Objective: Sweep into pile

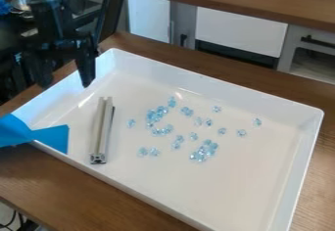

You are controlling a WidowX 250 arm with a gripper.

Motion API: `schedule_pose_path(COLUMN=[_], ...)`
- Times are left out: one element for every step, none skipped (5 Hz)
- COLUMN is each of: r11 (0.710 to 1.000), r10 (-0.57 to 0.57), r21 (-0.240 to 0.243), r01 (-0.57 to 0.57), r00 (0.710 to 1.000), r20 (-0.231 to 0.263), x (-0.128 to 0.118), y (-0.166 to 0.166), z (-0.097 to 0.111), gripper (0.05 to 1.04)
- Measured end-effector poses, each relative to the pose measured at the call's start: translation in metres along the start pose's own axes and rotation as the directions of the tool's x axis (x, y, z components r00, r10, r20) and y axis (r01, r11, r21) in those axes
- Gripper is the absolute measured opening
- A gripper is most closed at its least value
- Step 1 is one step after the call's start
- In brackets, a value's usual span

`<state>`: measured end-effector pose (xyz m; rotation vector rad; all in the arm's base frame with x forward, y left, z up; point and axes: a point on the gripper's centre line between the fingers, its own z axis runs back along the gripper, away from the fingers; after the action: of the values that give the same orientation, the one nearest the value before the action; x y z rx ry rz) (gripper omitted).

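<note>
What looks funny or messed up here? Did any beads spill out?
The beads look messy, scattered in little clumps and singles, but I see none outside the tray. The blue thing looks odd poking over the tray's edge; I can't tell what it is. Nothing looks broken.

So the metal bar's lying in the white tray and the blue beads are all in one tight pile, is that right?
Not the pile: the camera view shows the blue beads scattered in loose clusters and singles. The metal bar does lie in the white tray.
</note>
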<state>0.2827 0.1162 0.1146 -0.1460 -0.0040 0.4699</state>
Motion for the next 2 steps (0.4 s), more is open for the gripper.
schedule_pose_path(r11=[0.998, 0.996], r10=[0.038, 0.042], r21=[-0.051, -0.079], r01=[-0.034, -0.035], r00=[0.997, 0.994], r20=[0.074, 0.096], x=[-0.004, -0.009], y=[0.004, 0.001], z=[-0.007, -0.02], gripper=[1.001, 1.001])
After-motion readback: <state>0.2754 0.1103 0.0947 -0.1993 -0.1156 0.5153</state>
